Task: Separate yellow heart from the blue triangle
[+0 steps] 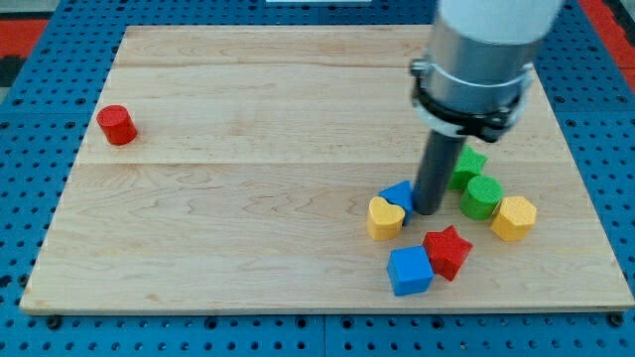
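my tip (429, 210) beside blue triangle (399, 192) | yellow heart (385, 217) touching triangle | no claw visible

Robotics lab, blue pegboard bench (30, 198), wooden board (248, 149)

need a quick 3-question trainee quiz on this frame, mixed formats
1. True or false: my tip touches the red cylinder.
2. Which block sits directly to the view's left of the blue triangle? A) yellow heart B) red star C) blue cube
3. Fill in: the yellow hexagon lies to the view's ____ of the green blocks.

Key: 1 false; 2 A; 3 right
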You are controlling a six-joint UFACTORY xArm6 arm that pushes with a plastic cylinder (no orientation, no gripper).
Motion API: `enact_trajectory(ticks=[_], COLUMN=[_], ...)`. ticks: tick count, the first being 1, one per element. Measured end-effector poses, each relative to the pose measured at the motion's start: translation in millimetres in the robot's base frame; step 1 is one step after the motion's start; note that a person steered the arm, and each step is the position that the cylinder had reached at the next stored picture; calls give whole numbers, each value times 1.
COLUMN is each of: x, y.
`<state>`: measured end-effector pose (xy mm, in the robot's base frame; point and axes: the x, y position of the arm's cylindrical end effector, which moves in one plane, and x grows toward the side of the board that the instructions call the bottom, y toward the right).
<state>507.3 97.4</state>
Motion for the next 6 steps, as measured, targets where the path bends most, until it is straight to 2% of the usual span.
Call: enact_trajectory(ticks=[1, 2, 3, 5, 6], x=[-8, -16, -1, 26, 25], y=[11, 51, 47, -40, -90])
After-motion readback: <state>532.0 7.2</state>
